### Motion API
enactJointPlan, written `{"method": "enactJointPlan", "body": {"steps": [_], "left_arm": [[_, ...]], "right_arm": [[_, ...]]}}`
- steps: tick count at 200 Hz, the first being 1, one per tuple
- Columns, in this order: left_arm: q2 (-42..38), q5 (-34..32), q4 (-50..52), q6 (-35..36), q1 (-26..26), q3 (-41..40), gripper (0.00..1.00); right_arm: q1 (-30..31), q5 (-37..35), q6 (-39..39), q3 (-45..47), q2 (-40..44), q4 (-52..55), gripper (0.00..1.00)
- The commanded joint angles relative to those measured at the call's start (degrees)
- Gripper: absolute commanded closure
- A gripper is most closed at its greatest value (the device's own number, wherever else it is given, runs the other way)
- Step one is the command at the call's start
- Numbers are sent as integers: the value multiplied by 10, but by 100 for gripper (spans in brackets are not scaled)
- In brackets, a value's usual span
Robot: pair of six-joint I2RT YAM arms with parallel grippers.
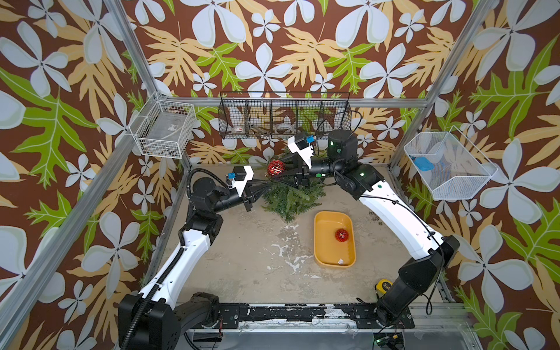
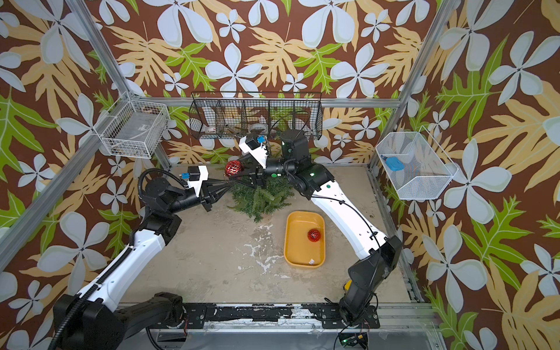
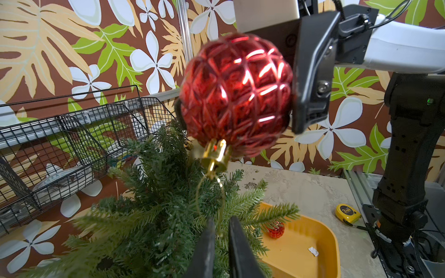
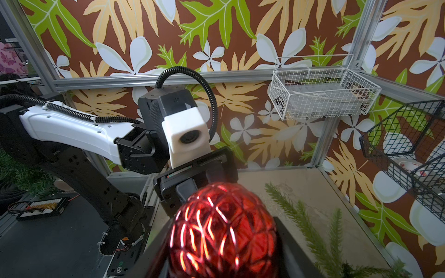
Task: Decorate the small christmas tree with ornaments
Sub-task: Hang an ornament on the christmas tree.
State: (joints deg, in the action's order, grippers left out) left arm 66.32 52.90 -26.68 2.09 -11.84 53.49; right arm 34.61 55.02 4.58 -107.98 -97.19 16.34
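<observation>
The small christmas tree (image 1: 288,197) (image 2: 260,200) stands at the back of the table, and its top fills the lower left and middle of the left wrist view (image 3: 156,204). Just above it my right gripper (image 1: 280,171) (image 4: 224,240) is shut on a red faceted ornament (image 1: 275,168) (image 2: 234,168) (image 3: 236,93) (image 4: 224,231), gold cap (image 3: 215,156) pointing down. A thin gold loop hangs from the cap into my left gripper (image 1: 269,181) (image 3: 220,223), whose jaws are pinched almost together on it. Another red ornament (image 1: 341,235) (image 3: 276,229) lies in the yellow tray (image 1: 325,257).
A paper scrap (image 1: 341,261) lies in the tray. A yellow tape measure (image 1: 383,285) (image 3: 347,213) sits beside the right arm's base. A black wire basket (image 1: 285,115) hangs on the back wall, and white baskets hang at the left (image 1: 163,127) and right (image 1: 448,165).
</observation>
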Motion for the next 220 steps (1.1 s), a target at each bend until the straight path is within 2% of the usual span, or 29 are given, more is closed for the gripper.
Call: {"method": "enactJointPlan", "body": {"steps": [1,80,136,220], "left_arm": [[-3,-7,8,17,0,6,90],[-8,-74,91,87,0,13,99],[9,-94,109,92,0,17,100],[48,-68,109,74,0,30,100]], "right_arm": [[1,-10,4,3,6,-5,56],[-2,-75,10,32,21,7,56],[-3,-112,14,40,10,14,56],[-3,-142,16,37,-7,24,56]]}}
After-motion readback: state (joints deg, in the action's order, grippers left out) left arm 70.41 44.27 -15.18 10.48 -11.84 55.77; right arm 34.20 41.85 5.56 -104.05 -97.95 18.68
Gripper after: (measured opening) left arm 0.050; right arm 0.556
